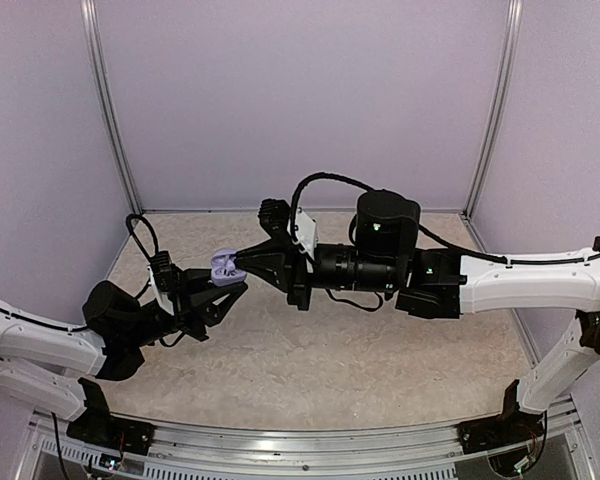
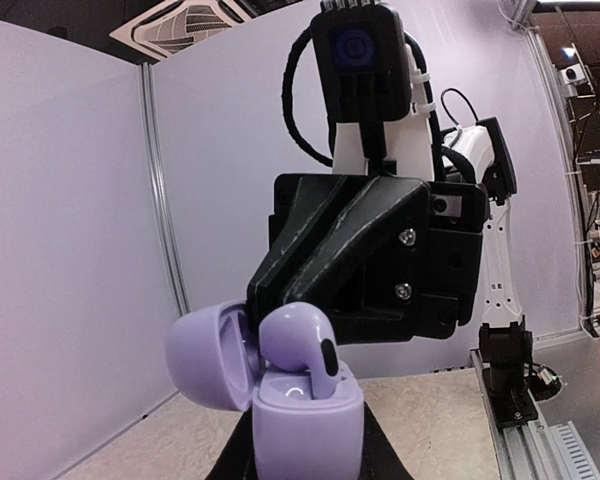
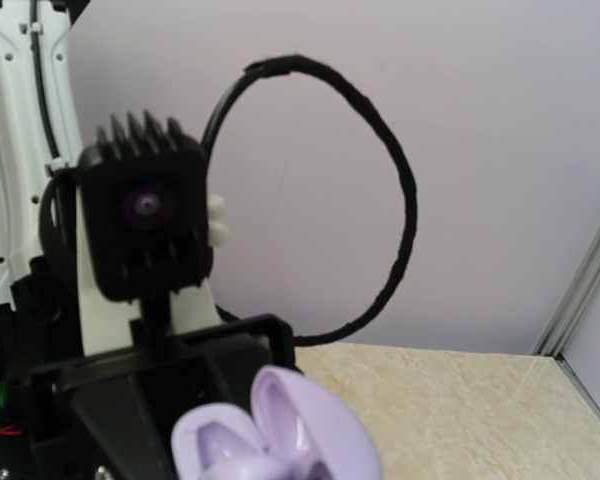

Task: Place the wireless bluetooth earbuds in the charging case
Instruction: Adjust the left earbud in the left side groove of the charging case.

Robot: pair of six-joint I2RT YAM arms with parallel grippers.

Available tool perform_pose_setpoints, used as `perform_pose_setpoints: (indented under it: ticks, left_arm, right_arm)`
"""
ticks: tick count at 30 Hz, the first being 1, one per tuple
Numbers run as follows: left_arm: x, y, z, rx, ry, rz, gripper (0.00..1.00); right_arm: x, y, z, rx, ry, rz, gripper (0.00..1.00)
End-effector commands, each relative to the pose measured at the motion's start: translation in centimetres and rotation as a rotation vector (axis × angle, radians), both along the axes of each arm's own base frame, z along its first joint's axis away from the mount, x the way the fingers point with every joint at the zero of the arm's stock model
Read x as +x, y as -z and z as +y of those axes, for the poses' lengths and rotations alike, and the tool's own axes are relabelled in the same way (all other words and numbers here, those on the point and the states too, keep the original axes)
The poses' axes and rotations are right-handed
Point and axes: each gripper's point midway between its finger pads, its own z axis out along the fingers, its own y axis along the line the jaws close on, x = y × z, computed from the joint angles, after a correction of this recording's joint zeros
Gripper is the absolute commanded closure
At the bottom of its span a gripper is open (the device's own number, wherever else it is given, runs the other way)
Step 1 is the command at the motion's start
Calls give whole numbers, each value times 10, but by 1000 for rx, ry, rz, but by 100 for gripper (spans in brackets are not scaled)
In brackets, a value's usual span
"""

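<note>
My left gripper is shut on the lilac charging case and holds it upright above the table. In the left wrist view the case sits between my left fingers, its lid swung open to the left. One lilac earbud stands stem-down in the case's right slot, its head above the rim. The slot beside it looks empty. My right gripper comes in from the right, its fingers pressed together, their tips right behind the earbud's head. A second earbud is not in view. The right wrist view shows the open lid, blurred.
The beige table is walled by pale lilac panels at the back and sides. A metal rail runs along the table's edge. The left arm's black cable loops high behind the case.
</note>
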Motion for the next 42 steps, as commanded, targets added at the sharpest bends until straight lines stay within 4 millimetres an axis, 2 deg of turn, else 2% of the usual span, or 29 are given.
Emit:
perform_pose_setpoints:
  ticks: [1,9,17,26,32,37,39,42]
  left_arm:
    - [-3,-5,-2,-12,12,-14,95]
    - [-1,-7,-3,-17,12,-8,95]
    - [4,-7,-5,-30,6,17,95]
    - [5,-6,-3,-39,-1,24,95]
    - [6,-6,0,-48,-5,28,95]
    - [9,-3,6,-48,-15,54,95]
    - [12,0,12,-38,-38,59,95]
    - [13,1,15,-34,-47,61,95]
  right_arm:
    - [-3,-8,5,18,-17,-13,91]
    - [-1,-11,5,31,-1,-10,91]
    - [-7,-8,14,37,-42,16,93]
    - [2,-4,17,21,9,18,93]
    - [4,-14,9,27,37,-14,93]
    - [6,-33,-7,52,72,-52,88]
    - [19,-44,-25,54,123,-61,81]
    - [39,-47,-43,49,172,-23,71]
